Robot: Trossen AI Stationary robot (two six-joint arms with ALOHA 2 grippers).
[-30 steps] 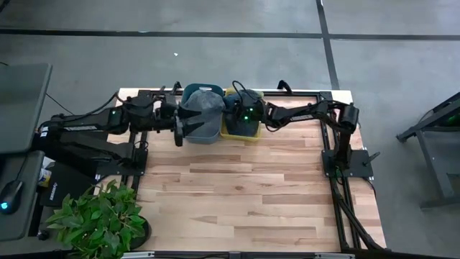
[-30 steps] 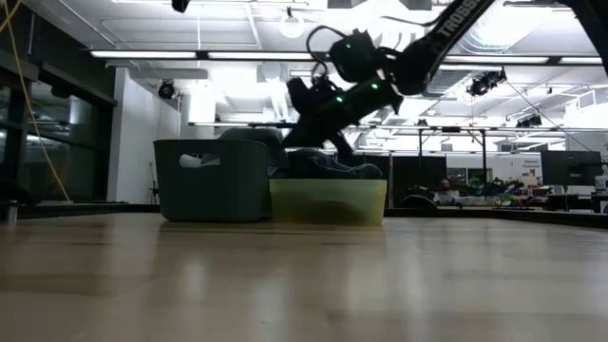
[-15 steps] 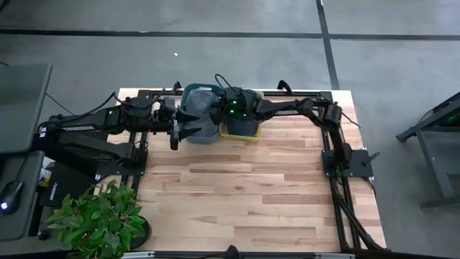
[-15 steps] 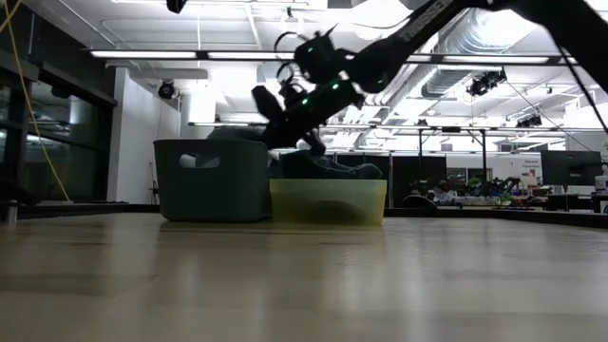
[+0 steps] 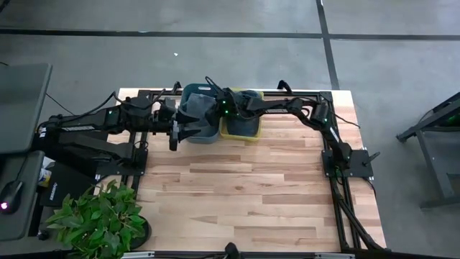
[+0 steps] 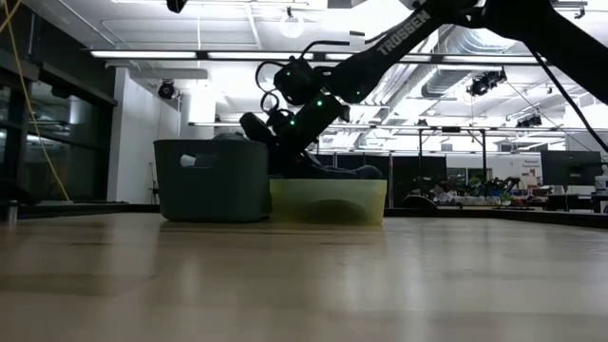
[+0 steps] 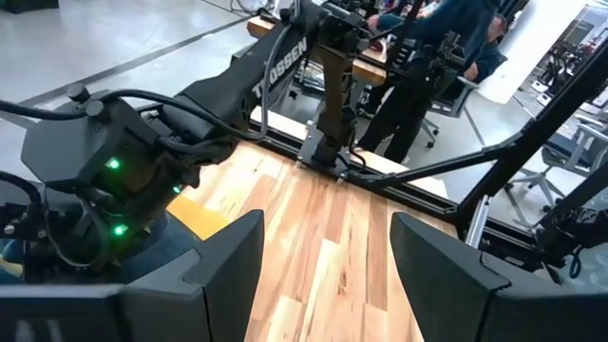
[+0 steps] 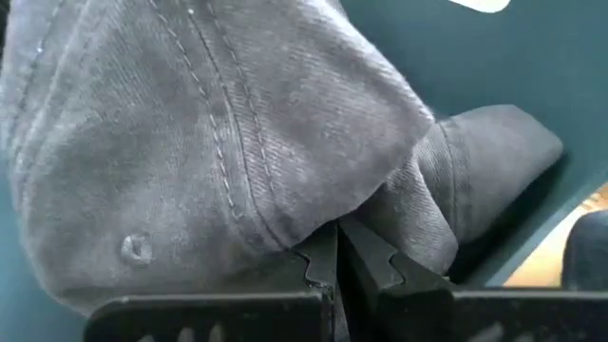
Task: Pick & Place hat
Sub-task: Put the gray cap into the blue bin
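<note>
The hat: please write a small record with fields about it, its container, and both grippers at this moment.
hat: grey cap, lying in the teal bin
teal bin: at the table's far edge, touching the yellow bin on its right
right gripper: reaching over the teal bin, fingers shut on a fold of the hat
left gripper: beside the teal bin, fingers open, holding nothing
table: wooden top
off the table: green plant near the left arm's base

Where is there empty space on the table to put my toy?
The table is bare from the tubs to its near edge. It is crowded at the far edge: teal tub, yellow tub, both tools and the hat.
</note>
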